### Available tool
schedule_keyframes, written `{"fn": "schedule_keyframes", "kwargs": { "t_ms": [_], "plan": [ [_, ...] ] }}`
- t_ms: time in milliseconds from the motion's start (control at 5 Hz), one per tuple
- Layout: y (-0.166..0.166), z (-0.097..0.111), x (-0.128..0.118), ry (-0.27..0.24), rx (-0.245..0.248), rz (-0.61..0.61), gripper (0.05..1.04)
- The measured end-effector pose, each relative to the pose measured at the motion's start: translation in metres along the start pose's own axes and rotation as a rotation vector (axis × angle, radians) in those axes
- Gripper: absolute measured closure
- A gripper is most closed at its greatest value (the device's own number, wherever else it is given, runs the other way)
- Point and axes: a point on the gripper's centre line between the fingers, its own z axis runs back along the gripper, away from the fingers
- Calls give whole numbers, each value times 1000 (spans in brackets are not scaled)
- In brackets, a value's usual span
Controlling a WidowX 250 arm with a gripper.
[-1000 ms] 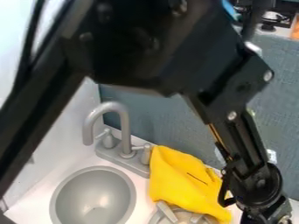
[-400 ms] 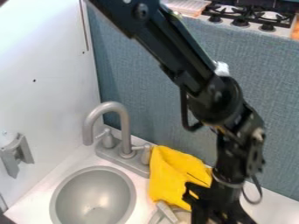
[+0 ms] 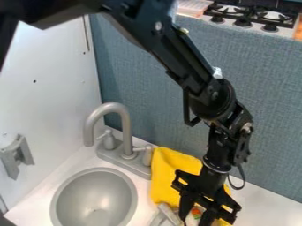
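Gripper (image 3: pixel 197 218): lower end cut off, bottom edge. Yellow cloth (image 3: pixel 170 172): partly hidden behind it. Stovetop (image 3: pixel 254 12): cropped, upper right.

"What's at the end effector (image 3: pixel 194 221)?"
"A small whitish thing (image 3: pixel 196 212) with orange and green patches, partly hidden."
"And the yellow cloth (image 3: pixel 169 174)?"
"Loosely creased, lying beside the faucet (image 3: pixel 126 128), partly behind the end effector."

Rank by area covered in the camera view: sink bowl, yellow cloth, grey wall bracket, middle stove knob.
- Sink bowl and yellow cloth: unsure which leads, cloth partly hidden
- Grey wall bracket
- Middle stove knob
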Motion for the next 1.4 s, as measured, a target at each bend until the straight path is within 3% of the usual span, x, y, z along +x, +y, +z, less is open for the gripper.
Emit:
{"fn": "schedule_keyframes", "kwargs": {
  "t_ms": [400, 800, 1200, 1400],
  "plan": [
    [7, -20, 3, 58, 47, -6, 598],
    [20, -40, 8, 110, 58, 3, 598],
    [9, -46, 11, 79, -49, -93, 598],
    [5, -45, 9, 68, -73, -102, 528]
  ]
}}
